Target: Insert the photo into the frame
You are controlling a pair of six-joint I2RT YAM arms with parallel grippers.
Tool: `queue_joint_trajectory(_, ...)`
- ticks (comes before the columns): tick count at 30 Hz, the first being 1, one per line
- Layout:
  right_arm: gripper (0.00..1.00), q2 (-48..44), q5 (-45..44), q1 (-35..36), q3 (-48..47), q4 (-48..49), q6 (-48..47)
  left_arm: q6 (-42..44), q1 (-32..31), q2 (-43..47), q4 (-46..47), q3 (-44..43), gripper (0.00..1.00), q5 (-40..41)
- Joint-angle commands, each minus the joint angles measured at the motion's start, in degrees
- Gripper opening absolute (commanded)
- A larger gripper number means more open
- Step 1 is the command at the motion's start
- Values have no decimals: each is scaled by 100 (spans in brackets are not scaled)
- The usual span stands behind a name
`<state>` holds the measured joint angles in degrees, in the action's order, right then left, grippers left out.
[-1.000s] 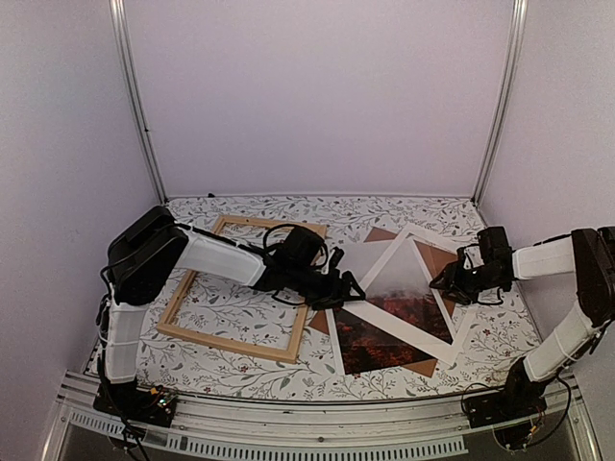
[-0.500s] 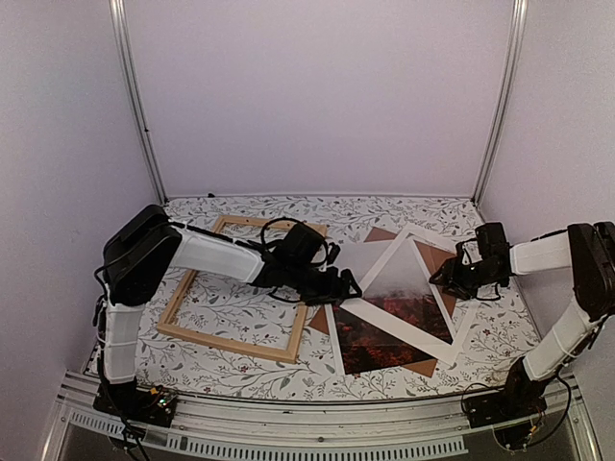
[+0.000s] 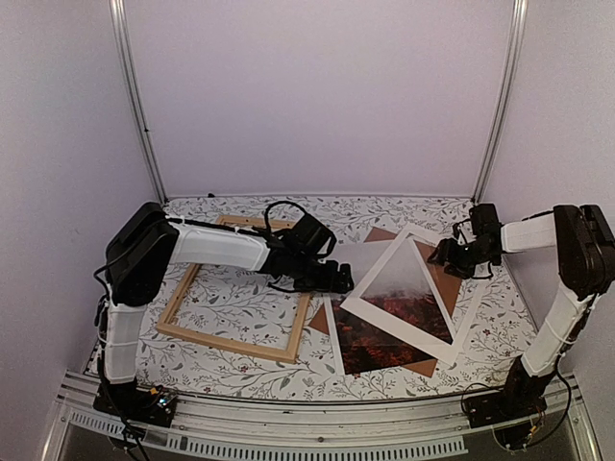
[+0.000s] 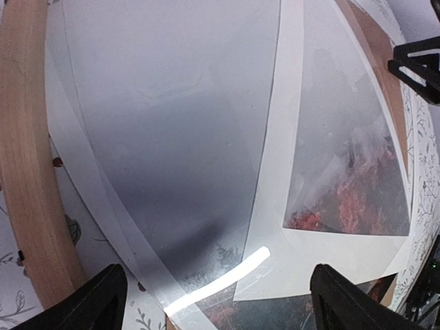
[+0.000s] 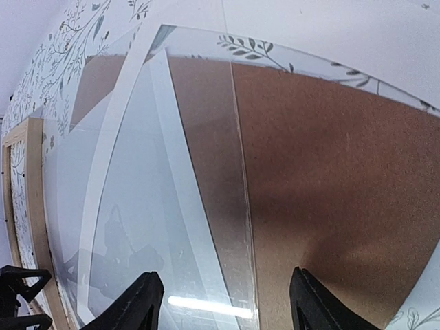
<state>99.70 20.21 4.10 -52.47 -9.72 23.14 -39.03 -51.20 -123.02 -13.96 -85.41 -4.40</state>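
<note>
Nothing is sitting in the frame (image 3: 229, 344) yet: it is lying flat on the left of the table (image 3: 485, 336), and only the leafy cloth is showing inside its wooden strips. Over on the right, the photo (image 3: 375, 346) is lying in a loose, skewed stack, with the white mat (image 3: 380, 267) lying crooked on top of it and the brown backing board (image 5: 330, 172) underneath. The stack is sitting just beside the frame's right strip.

Now the arms. The left gripper (image 3: 338, 280) is hovering low between frame and stack, fingers (image 4: 103, 302) spread wide with nothing between them. The right gripper (image 3: 442, 257) is hanging over the far right corner of the stack, jaws parted and likewise empty.

By my reading, the job is barely getting going. The print is needing to come out from under the mat, then get carried left and set squarely inside the strips, and all of that is waiting.
</note>
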Motion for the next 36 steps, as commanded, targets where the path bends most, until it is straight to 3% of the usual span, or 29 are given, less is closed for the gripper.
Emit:
queue_joint_trajectory(1, 68, 457, -38, -14, -612, 25, -115, 136, 50, -266, -452, -173, 96, 348)
queue_joint_trajectory(23, 70, 2713, 45, 23, -3292, -698, -29, -230, 101, -283, 223, 304, 93, -223)
queue_joint_trajectory(36, 65, 2908, 836, 91, -3551, -926, 39, -387, 201, -249, 527, 498, 92, -484)
